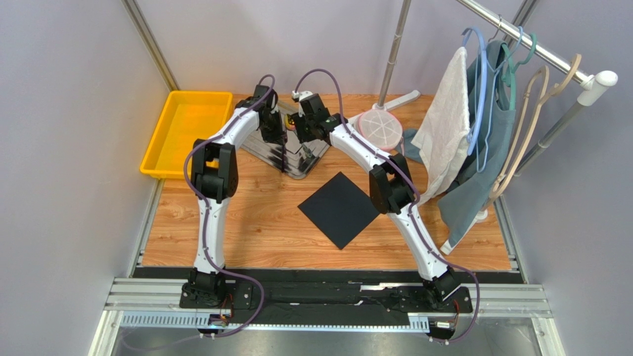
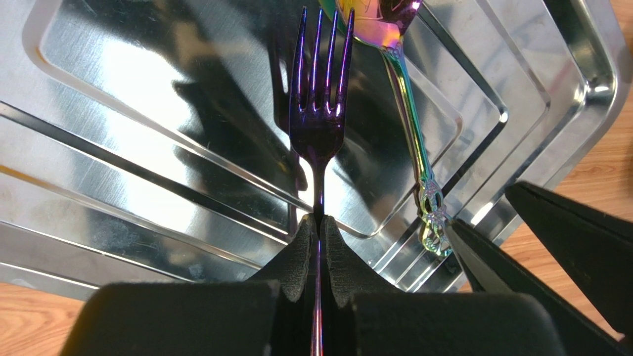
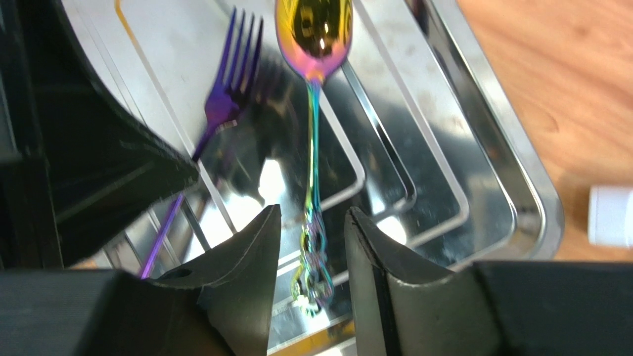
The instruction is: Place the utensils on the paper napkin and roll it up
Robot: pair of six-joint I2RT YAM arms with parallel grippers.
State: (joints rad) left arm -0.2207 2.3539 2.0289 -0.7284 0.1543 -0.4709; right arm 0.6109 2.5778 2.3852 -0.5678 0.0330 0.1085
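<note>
Black foam pads (image 2: 297, 256) of the left tool (image 2: 318, 226) fill the bottom of the left wrist view; they are pressed together, clamped narrow on the thin handle of the slim purple metal fork (image 2: 319, 119); the fork's tines point away over the floor of the shiny grey stepped metal tray (image 2: 148, 96); whether the fork rests on that floor or hangs just above it cannot be told.

Just right of the fork, inside the same tray, lies the spoon (image 2: 413, 148) with an iridescent gold bowl and a thin greenish handle; its bowl points to the tray's far side and its ornate handle end sits on the tray's near stepped rim; the right tool (image 3: 312, 215) stands open at a moderate gap, one black finger on either side of that handle end, with a sliver of tray showing between each finger and the handle.

From above, a rectangular yellow plastic bin (image 1: 186, 132) sits left of the tray; both arms reach over the tray; the thin square black paper napkin (image 1: 339, 210) lies flat and unrolled on the wooden table (image 1: 245, 222), on the side of the tray toward the arm bases and a little to the right, apart from the tray; a round white disc (image 1: 380, 127) lies just right of the tray; farther right of the tray a white towel (image 1: 446, 126) hangs from a rail among hangers.
</note>
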